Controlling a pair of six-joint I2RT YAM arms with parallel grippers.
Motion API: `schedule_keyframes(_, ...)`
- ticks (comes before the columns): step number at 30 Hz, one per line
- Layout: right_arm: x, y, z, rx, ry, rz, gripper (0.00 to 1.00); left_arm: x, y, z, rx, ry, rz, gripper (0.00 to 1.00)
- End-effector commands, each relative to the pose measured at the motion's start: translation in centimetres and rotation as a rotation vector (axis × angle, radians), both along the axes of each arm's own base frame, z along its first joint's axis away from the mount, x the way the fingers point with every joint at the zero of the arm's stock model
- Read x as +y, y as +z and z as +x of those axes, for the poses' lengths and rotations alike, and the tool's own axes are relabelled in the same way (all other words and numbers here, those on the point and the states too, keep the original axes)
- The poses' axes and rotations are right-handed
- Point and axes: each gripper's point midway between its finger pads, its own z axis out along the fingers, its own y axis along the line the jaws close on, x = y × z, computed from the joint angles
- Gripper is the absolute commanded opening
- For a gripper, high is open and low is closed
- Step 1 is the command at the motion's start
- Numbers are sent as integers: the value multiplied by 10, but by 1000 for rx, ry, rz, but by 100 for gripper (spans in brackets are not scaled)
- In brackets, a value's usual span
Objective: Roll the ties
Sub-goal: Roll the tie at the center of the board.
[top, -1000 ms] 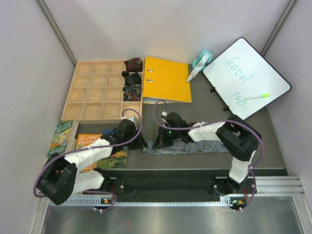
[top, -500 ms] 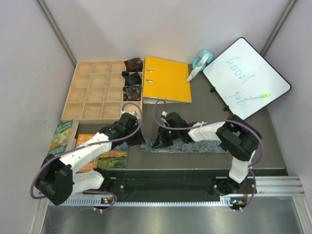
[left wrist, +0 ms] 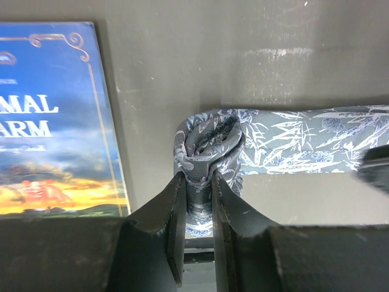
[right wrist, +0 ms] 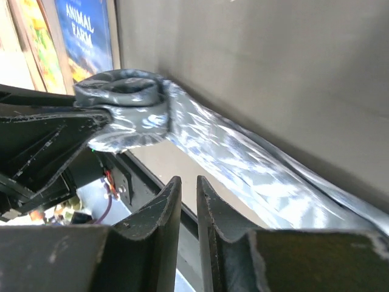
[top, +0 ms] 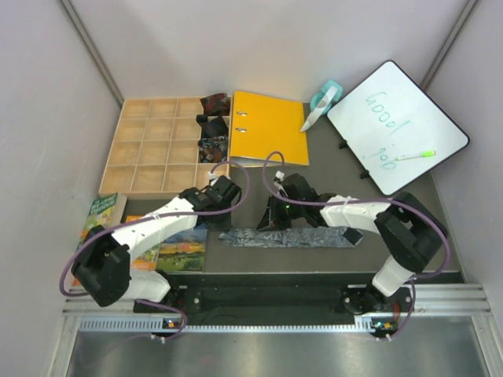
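Where pale walls enclose the dark table, a tie lies.

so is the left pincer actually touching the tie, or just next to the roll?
Touching. The left wrist view shows the left pincer closed on the grey-blue tie: fabric just below the rolled end fills the space between its jaws, no gap either side.

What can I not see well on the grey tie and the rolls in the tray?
Tie, far end: cut off by the right edge in both wrist views; it shows beside the right arm in the top view.
Roll, lower part: hidden by the left hand, left wrist view.
Rolls in the tray: too small in the top view to tell patterns.
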Motion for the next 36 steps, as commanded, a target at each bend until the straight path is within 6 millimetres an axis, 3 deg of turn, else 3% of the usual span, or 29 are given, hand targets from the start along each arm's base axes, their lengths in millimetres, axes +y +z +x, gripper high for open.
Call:
schedule_keyframes(1,-27,10,11,-68,-43,-28,18,9,16,8,-48,-25,140,17)
schedule_keyframes(7,-66,-1,18,-60,-115,-63,17,6,22,7,-59,-80,313,16)
schedule_keyframes(12,-112,-3,32,-102,-310,-97,15,2,19,6,-59,-102,399,16)
schedule_keyframes(16,-140,4,36,-204,-415,-158,16,-4,14,4,-62,-116,444,15)
schedule_keyframes(17,-144,15,38,-247,-441,-143,16,-3,10,4,-55,-120,472,15)
schedule_keyframes(22,-182,16,37,-344,-580,-223,20,-21,10,5,-66,-145,508,15)
schedule_keyframes(24,-188,26,37,-388,-605,-207,21,-28,7,7,-64,-151,528,15)
schedule_keyframes(36,-200,24,34,-446,-661,-185,25,-61,-14,5,-51,-190,644,17)
